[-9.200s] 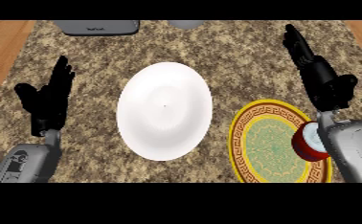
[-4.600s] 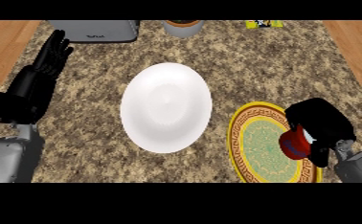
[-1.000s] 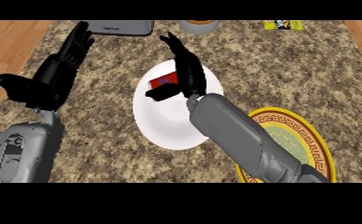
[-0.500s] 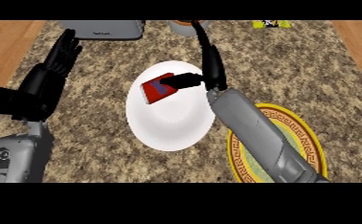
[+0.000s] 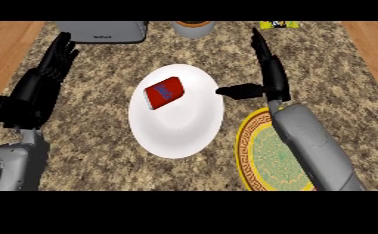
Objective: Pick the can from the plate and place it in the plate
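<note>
Two black hands on show: the left hand and the right hand, each with slim, jointed fingers and a thumb. The right forearm is smooth, rounded grey with a soft sheen. The left forearm is grey too, with some darker marks.

Back edge: grey appliance, round grey cup & yellow packet line far rim; bare table in front of them.
Middle: white plate w/ red can lying on its upper-left part; rest of plate open from above.
Left strip: left hand at left edge, fingers straight; bare gap betw. it & white plate.
Right side: right hand upright just beside white plate, thumb tip at its rim; forearm lies over gold-patterned plate, blocks that side.
Front: bare table below white plate.
</note>
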